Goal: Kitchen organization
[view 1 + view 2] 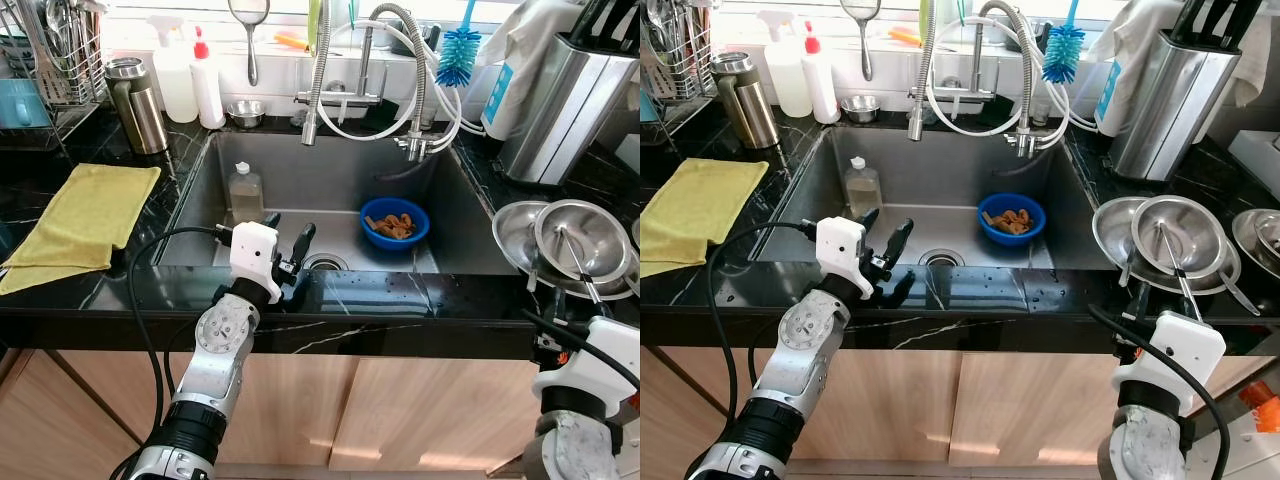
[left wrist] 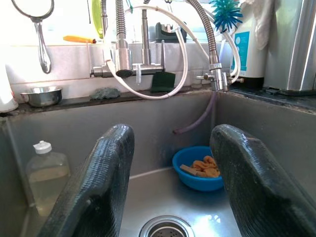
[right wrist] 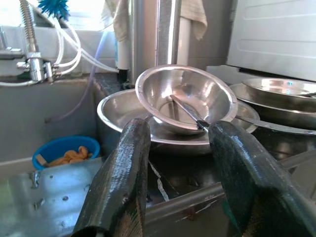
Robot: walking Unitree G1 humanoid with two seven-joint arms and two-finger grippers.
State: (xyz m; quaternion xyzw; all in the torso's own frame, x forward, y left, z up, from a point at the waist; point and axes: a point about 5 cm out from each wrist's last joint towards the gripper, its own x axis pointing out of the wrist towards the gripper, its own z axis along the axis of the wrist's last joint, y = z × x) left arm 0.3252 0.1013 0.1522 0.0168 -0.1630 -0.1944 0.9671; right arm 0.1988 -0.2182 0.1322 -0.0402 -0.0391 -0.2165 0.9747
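While the left end effector [image 1: 288, 238] hangs released over the sink [image 1: 200, 190], the right end effector [image 3: 180, 173], apparently empty, gapes near a steel bowl [image 3: 185, 96].

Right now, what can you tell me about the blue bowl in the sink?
The blue bowl is small, round and looks like plastic. It sits upright on the floor of the steel sink, toward the right rear, to the right of the drain. It holds orange-brown food scraps piled loosely inside. Nothing else touches it. The left gripper hangs open above the sink's front edge, well clear of the bowl.
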